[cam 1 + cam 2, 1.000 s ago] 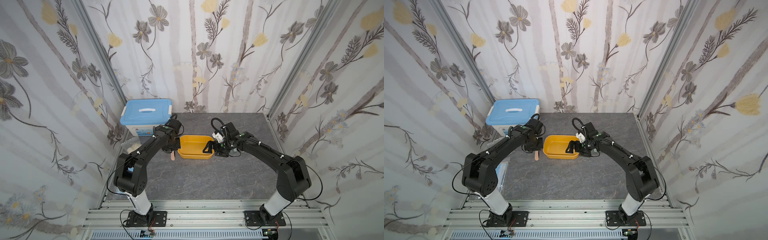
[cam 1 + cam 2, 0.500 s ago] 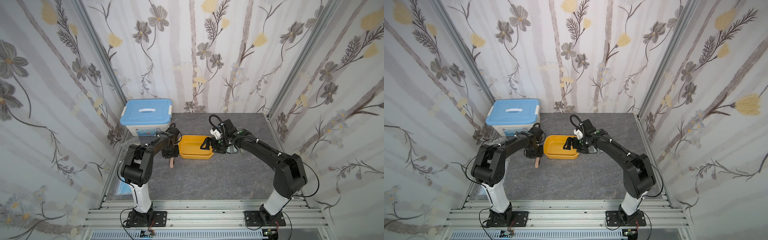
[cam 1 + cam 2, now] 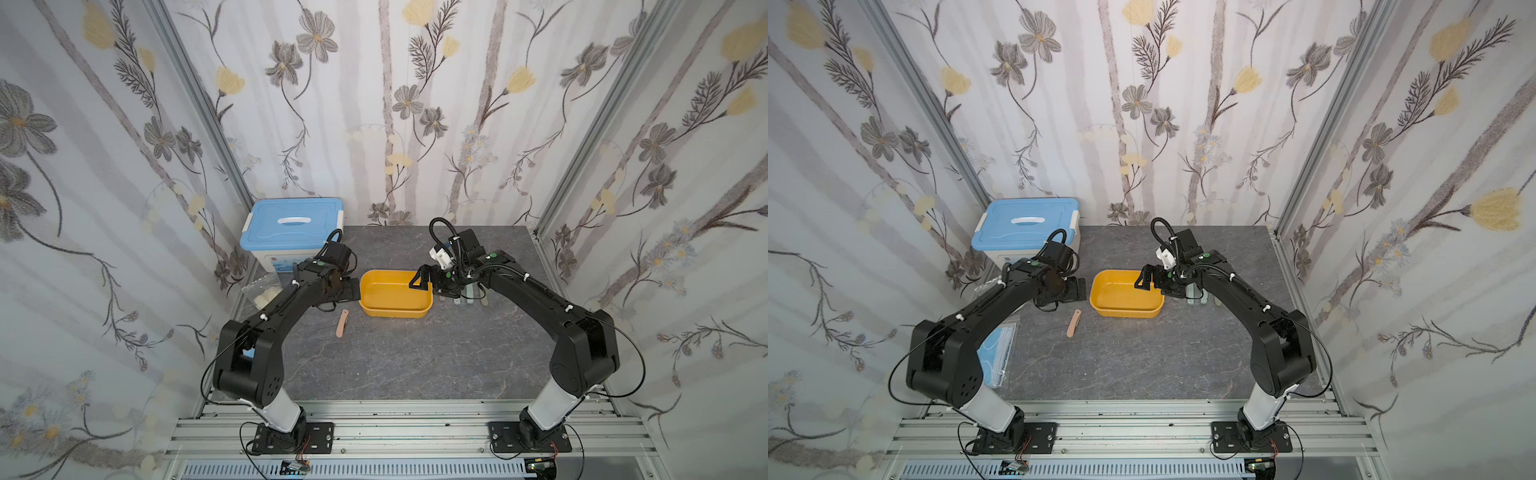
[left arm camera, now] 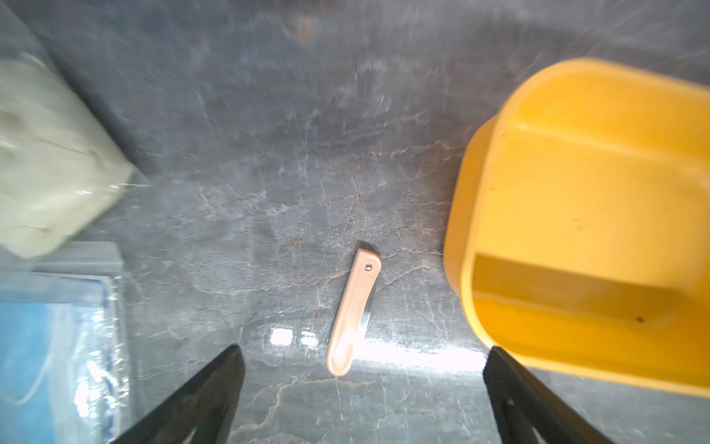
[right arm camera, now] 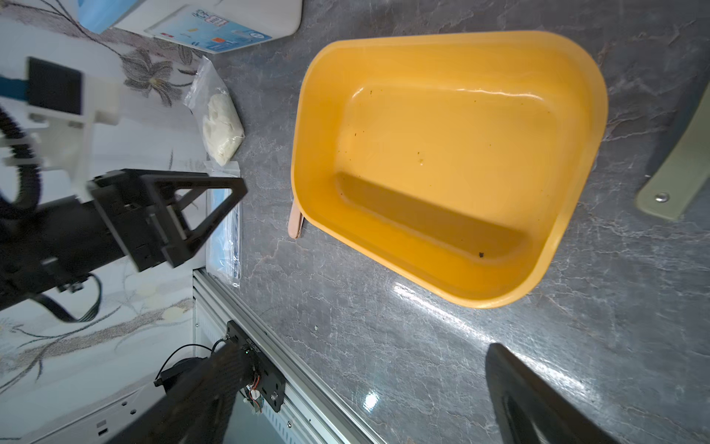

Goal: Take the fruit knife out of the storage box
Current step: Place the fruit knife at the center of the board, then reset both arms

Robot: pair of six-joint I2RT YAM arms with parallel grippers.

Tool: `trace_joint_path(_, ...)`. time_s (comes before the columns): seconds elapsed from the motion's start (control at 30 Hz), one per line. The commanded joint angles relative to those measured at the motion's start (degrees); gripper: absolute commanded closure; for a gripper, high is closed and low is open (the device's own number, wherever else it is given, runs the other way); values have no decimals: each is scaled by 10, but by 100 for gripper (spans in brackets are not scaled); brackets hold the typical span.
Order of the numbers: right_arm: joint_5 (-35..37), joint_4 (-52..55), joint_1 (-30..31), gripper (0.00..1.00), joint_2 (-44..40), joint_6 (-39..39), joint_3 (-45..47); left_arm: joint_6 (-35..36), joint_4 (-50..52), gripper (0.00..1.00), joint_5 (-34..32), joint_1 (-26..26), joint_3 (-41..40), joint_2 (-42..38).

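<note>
since a sec ago the left gripper has let go & pulled off; jaws wide, empty. the fruit knife lies on the bench just off the storage box, by its left end. the right gripper gapes empty over the box's right end. looks done imo. best lift the left arm straight up, so no finger nudges the knife.

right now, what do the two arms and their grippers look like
Both the left arm and the right arm are matte black, white just above the base, with green dots near the wrist. A black cable loops over each wrist. The left gripper and right gripper have black fingers shaped as open triangular frames.
</note>
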State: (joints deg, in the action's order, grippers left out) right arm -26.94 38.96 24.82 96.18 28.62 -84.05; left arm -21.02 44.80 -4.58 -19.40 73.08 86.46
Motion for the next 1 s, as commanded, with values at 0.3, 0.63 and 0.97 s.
trace_joint_path(0.3,399,-70,-54,0,-210,-174,205,51,-215,0,-185,37,-312,-346)
trace_joint_path(0.63,487,-491,-142,0,-234,-271,498,132,-588,0,-155,87,-444,-220)
trace_joint_path(0.97,454,-765,-153,0,-210,-295,626,149,-840,0,-96,159,-534,-122)
